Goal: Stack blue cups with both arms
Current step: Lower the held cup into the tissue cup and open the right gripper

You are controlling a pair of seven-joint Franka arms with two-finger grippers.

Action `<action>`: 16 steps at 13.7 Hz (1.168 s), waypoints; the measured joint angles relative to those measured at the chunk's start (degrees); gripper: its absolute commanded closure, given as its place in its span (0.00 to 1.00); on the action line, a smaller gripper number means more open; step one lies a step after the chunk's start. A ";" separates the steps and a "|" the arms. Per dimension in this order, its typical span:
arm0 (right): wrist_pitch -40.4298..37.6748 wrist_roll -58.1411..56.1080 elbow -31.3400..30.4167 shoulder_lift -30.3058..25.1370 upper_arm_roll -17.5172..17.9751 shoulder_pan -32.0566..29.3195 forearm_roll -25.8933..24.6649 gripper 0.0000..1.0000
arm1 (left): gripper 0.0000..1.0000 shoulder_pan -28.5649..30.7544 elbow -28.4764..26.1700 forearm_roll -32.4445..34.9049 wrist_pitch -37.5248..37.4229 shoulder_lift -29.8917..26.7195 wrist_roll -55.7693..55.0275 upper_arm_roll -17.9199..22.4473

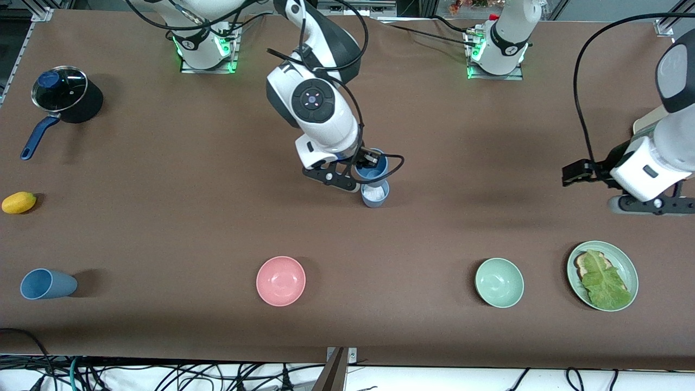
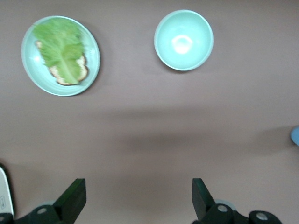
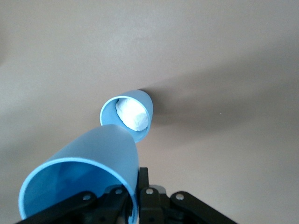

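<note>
My right gripper (image 1: 369, 162) is shut on the rim of a blue cup (image 1: 372, 167) and holds it in the air over the middle of the table. That held cup fills the lower left of the right wrist view (image 3: 88, 172), gripped by its wall. Under it a greyer blue cup (image 1: 375, 194) stands upright on the table with something white inside; it also shows in the right wrist view (image 3: 133, 114). A third blue cup (image 1: 46, 284) stands upright near the front camera at the right arm's end. My left gripper (image 2: 138, 198) is open and empty, over bare table at the left arm's end.
A pink bowl (image 1: 280, 281) and a mint-green bowl (image 1: 499, 282) sit near the front camera. A green plate (image 1: 629, 266) with toast and lettuce is at the left arm's end. A lidded black pot (image 1: 61, 95) and a yellow lemon (image 1: 19, 202) are at the right arm's end.
</note>
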 measured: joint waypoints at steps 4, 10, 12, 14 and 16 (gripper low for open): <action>-0.03 0.03 0.03 0.72 -0.03 1.66 -4.26 1.00 | 0.00 -0.17 -4.41 0.00 0.45 -4.87 0.07 0.97; 1.56 0.05 0.03 1.99 -0.05 2.99 -8.04 1.00 | 0.00 -0.58 -4.45 0.00 0.46 -5.09 0.06 0.97; 2.28 0.05 0.03 2.49 -0.04 3.47 -9.69 1.00 | 0.00 -0.62 -4.38 0.00 0.51 -5.09 0.06 0.97; 2.65 0.05 0.03 2.87 -0.04 3.85 -11.04 1.00 | 0.00 -0.74 -4.32 0.00 0.53 -5.10 0.06 0.97; 2.82 -0.18 0.03 3.11 -0.06 3.88 -11.43 1.00 | 0.00 -0.77 -4.33 0.00 0.48 -5.10 0.06 1.01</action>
